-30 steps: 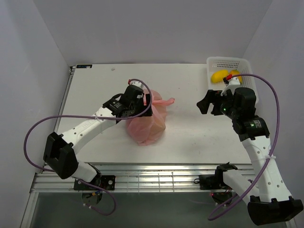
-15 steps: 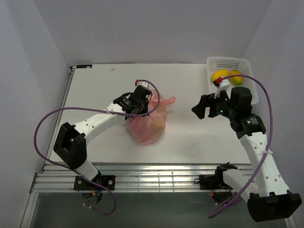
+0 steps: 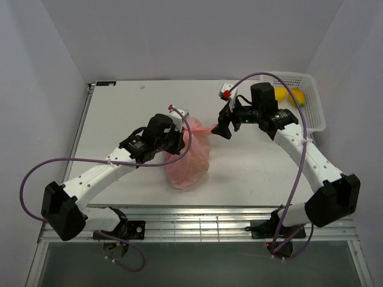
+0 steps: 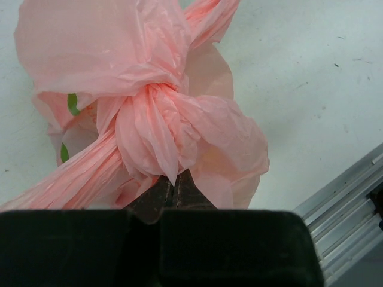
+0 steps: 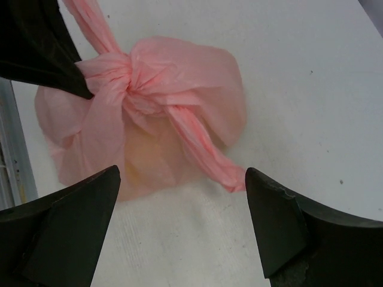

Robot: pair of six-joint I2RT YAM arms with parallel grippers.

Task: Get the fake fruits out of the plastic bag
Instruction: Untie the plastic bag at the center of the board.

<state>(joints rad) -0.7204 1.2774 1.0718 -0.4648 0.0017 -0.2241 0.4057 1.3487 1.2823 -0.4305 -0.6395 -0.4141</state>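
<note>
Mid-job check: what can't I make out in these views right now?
1. Which fake fruits, how many: every view, the knotted plastic bag wraps them.
2. How much plastic the left gripper pinches in its jaws: left wrist view, folds cover the tips.
3. Full contents of the white basket: top view, the right arm overlaps it.

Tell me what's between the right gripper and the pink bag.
Only bare table separates the right gripper from the plastic bag, per the right wrist view.

White table (image 3: 119, 107), plain pale walls (image 3: 179, 36) around; aluminium rail (image 3: 197, 224) at near edge
</note>
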